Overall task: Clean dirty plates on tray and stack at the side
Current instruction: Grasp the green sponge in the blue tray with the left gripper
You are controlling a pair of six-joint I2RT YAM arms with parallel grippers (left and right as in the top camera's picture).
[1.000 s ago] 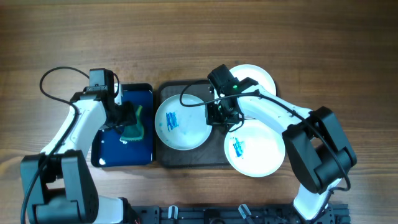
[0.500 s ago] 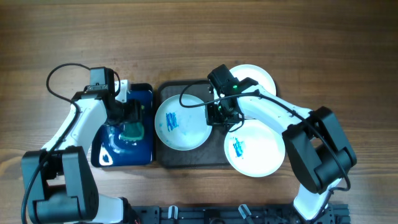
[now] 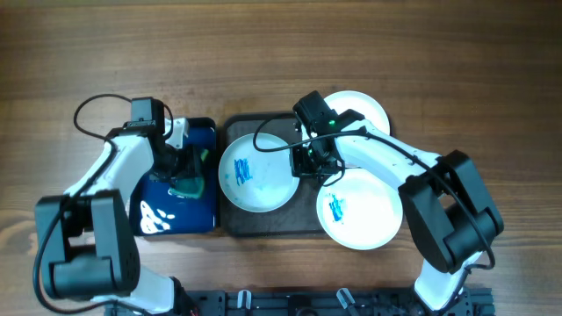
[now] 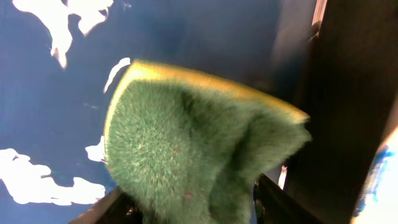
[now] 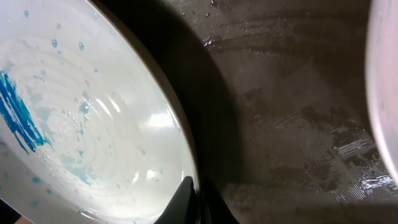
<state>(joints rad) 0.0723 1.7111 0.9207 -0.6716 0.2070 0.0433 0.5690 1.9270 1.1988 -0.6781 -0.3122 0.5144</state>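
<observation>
Left fingers point(image 4: 283, 205) now tighter on bent sponge point(image 4: 186, 143), tips mostly hidden

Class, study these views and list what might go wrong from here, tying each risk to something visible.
1. The right gripper pinches only the wet rim of the left plate; it may slip under scrubbing.
2. The left gripper holds the green sponge folded, so it might slip out.
3. The near plate overhangs the tray and could get knocked.

Lab bench: wooden table point(image 3: 457, 53) with mounted robot arms point(image 3: 378, 158).
</observation>
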